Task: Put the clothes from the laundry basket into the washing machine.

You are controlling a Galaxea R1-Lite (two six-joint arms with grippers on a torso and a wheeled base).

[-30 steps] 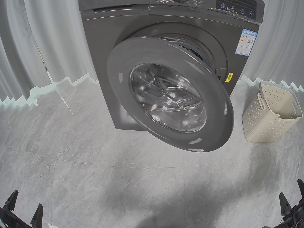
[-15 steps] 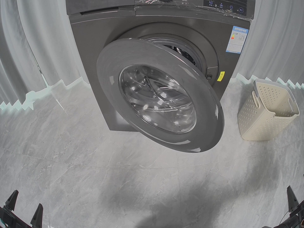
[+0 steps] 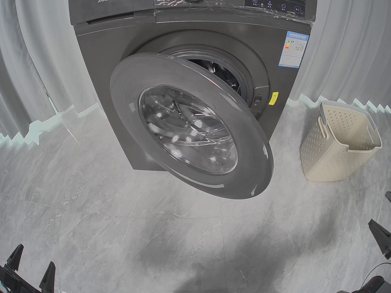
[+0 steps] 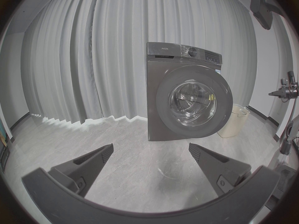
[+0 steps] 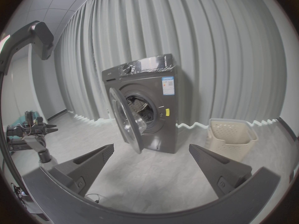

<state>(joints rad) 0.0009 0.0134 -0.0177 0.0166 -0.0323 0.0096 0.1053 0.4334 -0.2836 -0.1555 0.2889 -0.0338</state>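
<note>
A grey washing machine (image 3: 102, 74) stands ahead with its round door (image 3: 244, 151) swung wide open towards me. In the right wrist view, some clothes (image 5: 140, 107) lie inside the drum. The cream perforated laundry basket (image 3: 321, 155) sits on the floor just right of the machine, and I see nothing inside it. My left gripper (image 3: 32, 261) hangs low at my near left, open and holding nothing. At my near right is the right gripper (image 3: 381, 212), also open and holding nothing. Both are well short of the machine and the basket.
Grey curtains (image 3: 36, 41) run along the wall behind the machine and basket. Bare marble floor (image 3: 122, 224) lies between me and the machine. The open door juts out over the floor in front of the drum opening.
The whole head view has shifted, so the camera moved; machine and basket now sit further left in the picture. My right gripper has risen at the picture's right edge. The left gripper has kept the same height.
</note>
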